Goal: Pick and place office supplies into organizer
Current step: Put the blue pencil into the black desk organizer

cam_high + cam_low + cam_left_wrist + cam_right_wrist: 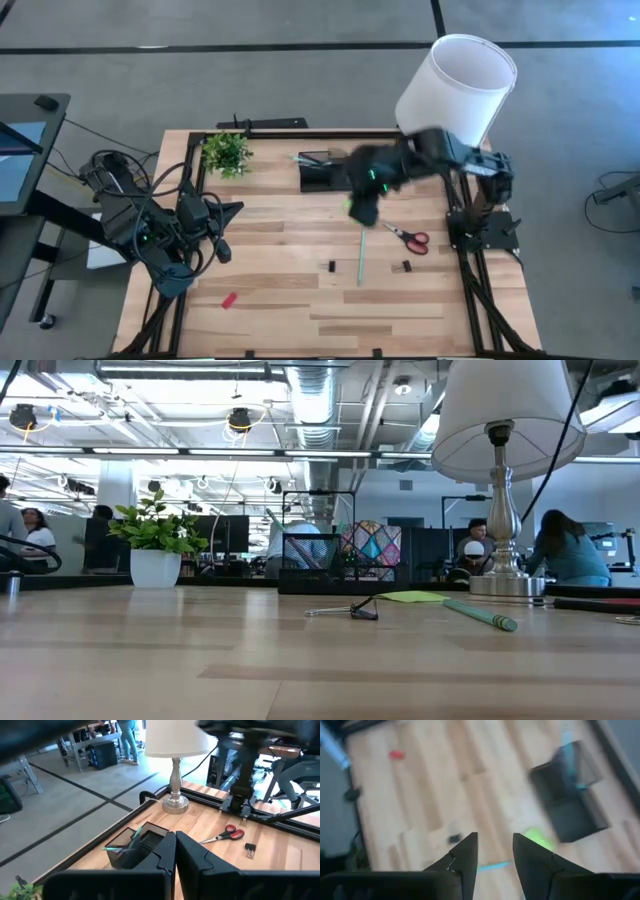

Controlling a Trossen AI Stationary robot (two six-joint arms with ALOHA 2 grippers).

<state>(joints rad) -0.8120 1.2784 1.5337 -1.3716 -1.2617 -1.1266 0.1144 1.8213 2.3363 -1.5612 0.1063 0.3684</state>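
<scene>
The right gripper (495, 851) hangs above the table with its two fingers parted and nothing between them. In the high view it (364, 205) sits just in front of the organizer (325, 172), over the sticky pad (352, 206), which peeks out as a lime sliver at its edge. Its wrist view shows the pad (538, 839) lying on the wood right beside the organizer's low section (572, 817).

A green pen (361, 255) lies on the table just below the gripper, running toward the front edge. The scissors (408, 237) rest to its right, and two black clips (331, 266) (406, 267) sit one on each side of the pen's lower end. The eraser (229, 300) lies well apart, near the front left.

The organizer stands at the back of the table, with pens (122, 847) already leaning in its taller compartment. A plant (226, 152) is to its left and a lamp (456, 87) at the back right corner.

The left gripper (222, 232) waits at the table's left side, fingers closed together and empty.
</scene>
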